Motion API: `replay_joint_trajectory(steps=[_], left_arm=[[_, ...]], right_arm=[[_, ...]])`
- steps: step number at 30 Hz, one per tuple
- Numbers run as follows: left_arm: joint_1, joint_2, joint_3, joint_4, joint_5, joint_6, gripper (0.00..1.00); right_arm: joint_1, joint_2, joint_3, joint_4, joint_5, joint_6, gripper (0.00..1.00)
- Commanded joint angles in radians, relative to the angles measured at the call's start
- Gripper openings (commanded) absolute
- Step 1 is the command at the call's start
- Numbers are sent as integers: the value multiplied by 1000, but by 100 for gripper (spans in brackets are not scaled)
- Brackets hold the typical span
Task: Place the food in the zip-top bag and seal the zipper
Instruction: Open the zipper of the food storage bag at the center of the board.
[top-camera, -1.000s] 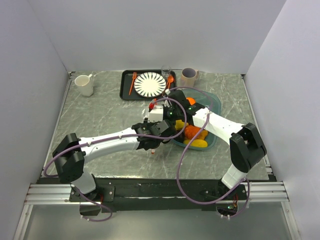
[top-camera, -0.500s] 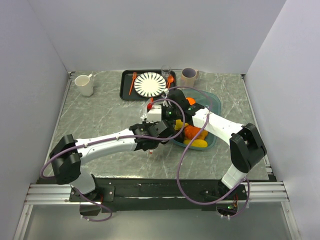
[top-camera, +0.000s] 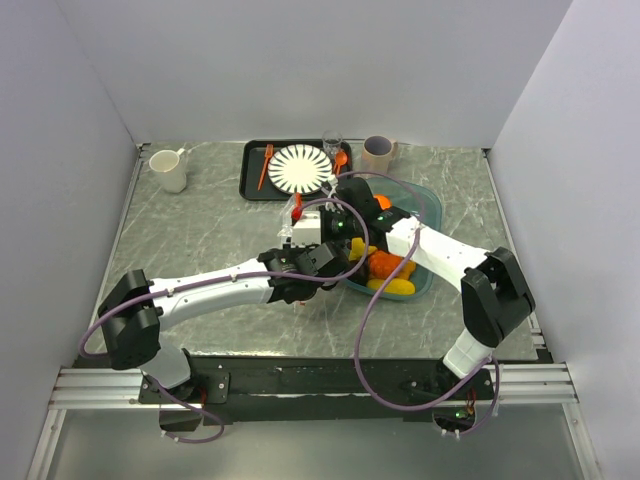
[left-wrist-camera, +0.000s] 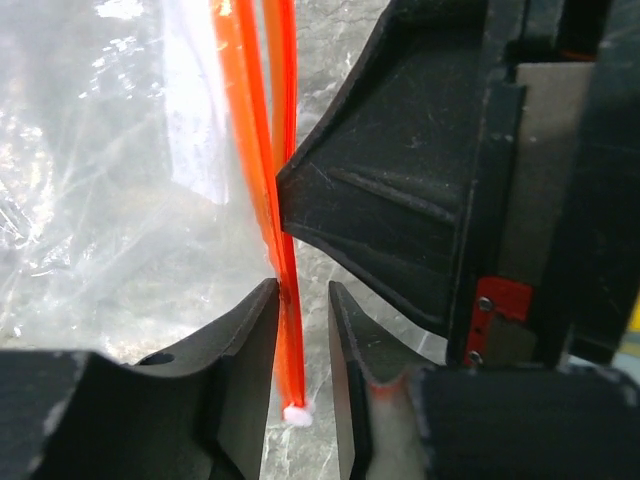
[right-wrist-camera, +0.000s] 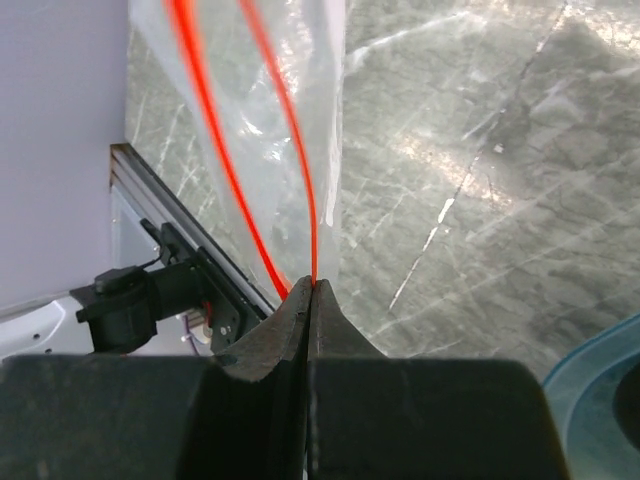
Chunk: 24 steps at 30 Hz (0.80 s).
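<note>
I find the zipper (left-wrist-camera: 240, 100) running straight up the left wrist frame, a thin, glossy orange-red strip. Its white-tipped end sits low between the fingers of the left tool (left-wrist-camera: 302, 295). Those fingers are slightly spread and straddle the strip. It lies against one finger, with a sliver of daylight at the other.

The right tool (right-wrist-camera: 308, 290) is pressed together, pinching the strip. Above the pinch the two tracks part, so I judge the mouth unsealed there. The bag (left-wrist-camera: 100, 180) is soft, clear, crinkled film, hanging at frame centre in the overhead view, above the grey marbled bench (top-camera: 200, 230).

The food (top-camera: 390, 270), smooth yellow and orange pieces, lies lower right of both tools inside the rigid teal tub (top-camera: 428, 205), nearer the right arm. I see none in the bag, so loading appears not yet begun.
</note>
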Motion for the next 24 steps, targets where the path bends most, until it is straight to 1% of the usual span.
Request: replay_joint_trajectory(steps=[1,4,7,9,10,13,15,20,24], left_arm=[[0,-28,3,-9,-35,-27,32],[0,-34,0,-19,-44,-39,31],[6,-38,-4,-32,-55,-56,25],[10,-40,-6,-39,-55,-62,23],[12,-41,-7,-39,-56,-63,20],[14,-46,-10,-44,-61,-68,16],[15,-51,-15,-47,-63,-70,15],[20,-57,-16,-50,-63,-73,5],[20,-74,-21,-50,-58,-67,2]], right_arm=[[5,-70,-14,45,-53,12,0],[3,-72,-11,38,-54,7,0],[5,-75,-10,38,-62,6,0],[3,-73,-11,36,-65,6,0],[3,-75,-10,34,-65,4,0],[3,-78,-13,34,-66,4,0],[3,-73,-11,27,-62,0,0],[3,-64,-8,15,-47,-6,0],[2,-44,3,-12,-13,-20,0]])
